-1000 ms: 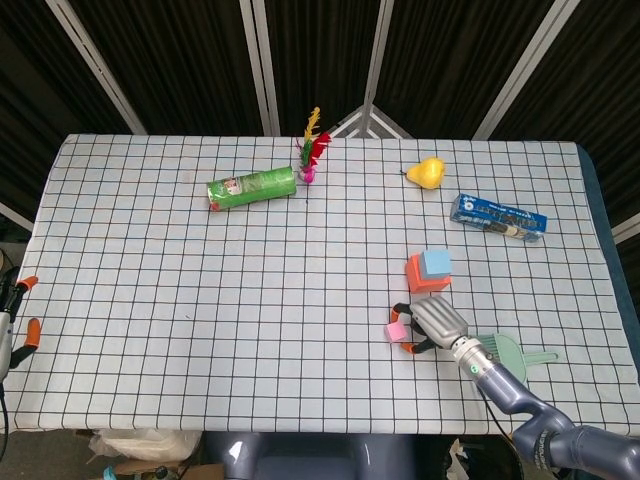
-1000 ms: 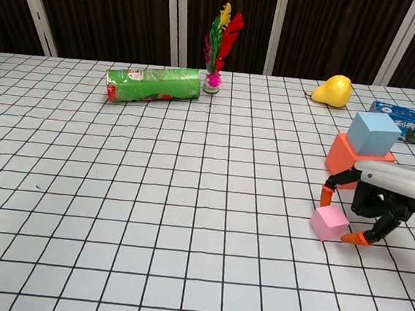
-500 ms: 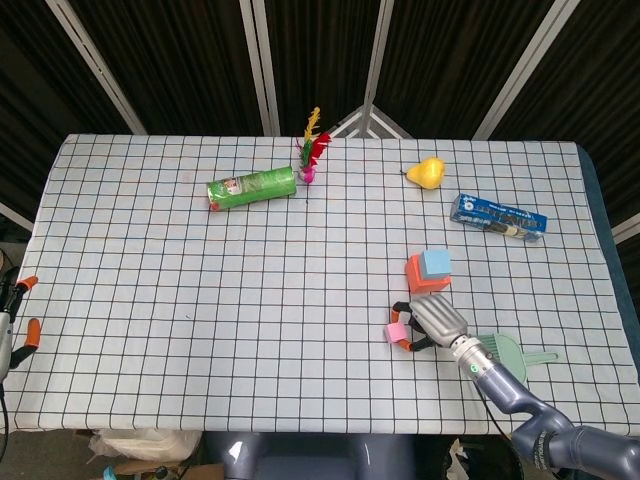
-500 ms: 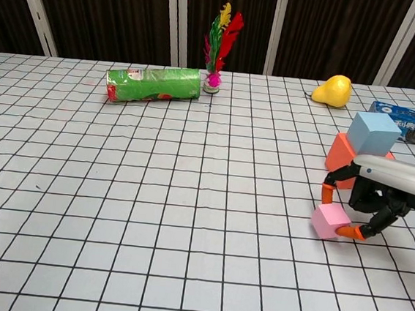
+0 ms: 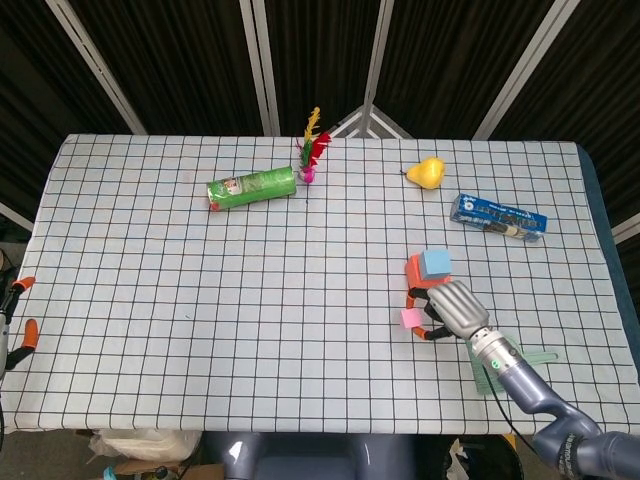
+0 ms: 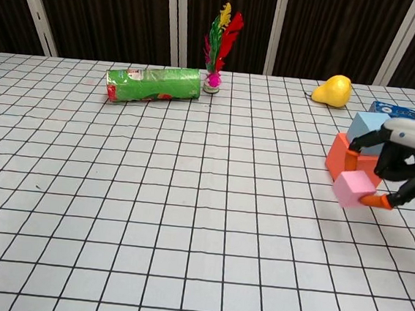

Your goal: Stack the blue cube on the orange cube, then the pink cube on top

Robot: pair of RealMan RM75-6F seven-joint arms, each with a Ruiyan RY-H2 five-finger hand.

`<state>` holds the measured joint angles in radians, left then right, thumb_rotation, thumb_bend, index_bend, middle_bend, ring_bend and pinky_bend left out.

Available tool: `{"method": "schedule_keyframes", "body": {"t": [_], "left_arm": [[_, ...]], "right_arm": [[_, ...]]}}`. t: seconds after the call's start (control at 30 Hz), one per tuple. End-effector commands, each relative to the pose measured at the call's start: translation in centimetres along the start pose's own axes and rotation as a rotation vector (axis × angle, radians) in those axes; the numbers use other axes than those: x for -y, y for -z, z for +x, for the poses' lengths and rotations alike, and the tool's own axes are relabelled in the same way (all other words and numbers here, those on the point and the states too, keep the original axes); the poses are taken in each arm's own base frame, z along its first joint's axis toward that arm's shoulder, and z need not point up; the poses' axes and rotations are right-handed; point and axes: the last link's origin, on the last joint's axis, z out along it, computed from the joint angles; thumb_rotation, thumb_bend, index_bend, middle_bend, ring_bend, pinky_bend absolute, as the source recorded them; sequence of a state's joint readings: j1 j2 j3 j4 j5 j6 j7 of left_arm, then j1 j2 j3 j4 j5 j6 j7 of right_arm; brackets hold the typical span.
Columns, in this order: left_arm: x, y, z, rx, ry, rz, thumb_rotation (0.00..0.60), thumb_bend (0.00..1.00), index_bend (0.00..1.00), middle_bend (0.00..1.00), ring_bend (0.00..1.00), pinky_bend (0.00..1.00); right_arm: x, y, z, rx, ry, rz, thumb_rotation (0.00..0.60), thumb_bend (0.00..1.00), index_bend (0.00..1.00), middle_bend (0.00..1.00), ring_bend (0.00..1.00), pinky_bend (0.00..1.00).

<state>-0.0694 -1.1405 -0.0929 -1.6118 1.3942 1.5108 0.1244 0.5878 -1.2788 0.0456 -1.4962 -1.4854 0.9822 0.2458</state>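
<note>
My right hand (image 6: 404,171) has lifted pink cube (image 6: 354,189) off checked cloth since half second ago, carried it up beside stack; fingers clamped on it, orange tips on two sides; pink cube (image 5: 411,319) matte, foam-like, sharp-edged; blue cube (image 5: 434,263) sits on orange cube (image 5: 417,273), both same matte blocks, partly hidden behind my hand in chest view; my left hand (image 5: 14,320) cut off at frame edge, fingers apart, holding nothing; green teal tool (image 5: 495,368) mostly hidden under my forearm.
</note>
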Motion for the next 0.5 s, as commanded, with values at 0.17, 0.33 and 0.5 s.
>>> {"method": "schedule_keyframes", "body": {"t": [0.17,0.33,0.5], "left_arm": [[0.1,0.1,0.2,-0.004,0.005,0.0,0.6,0.56,0.18,0.06,0.0,0.0],[0.2,0.0,0.1,-0.001,0.007,0.0,0.6,0.56,0.18,0.06,0.0,0.0],[0.1,0.0,0.1,-0.001,0.006,0.001,0.6,0.56,0.18,0.06,0.0,0.0]], "right_arm": [[-0.4,-0.4,7.7,-0.091,0.037,-0.09,0.6,0.36,0.53,1.0,1.0,0.83],[-1.1,-0.8,11.2,-0.103,0.04,-0.171,0.6,0.36,0.53,1.0,1.0,0.83],[-1.3,-1.8,12.8,-0.077,0.018,-0.217,0.6,0.36,0.53,1.0,1.0,0.83]]}}
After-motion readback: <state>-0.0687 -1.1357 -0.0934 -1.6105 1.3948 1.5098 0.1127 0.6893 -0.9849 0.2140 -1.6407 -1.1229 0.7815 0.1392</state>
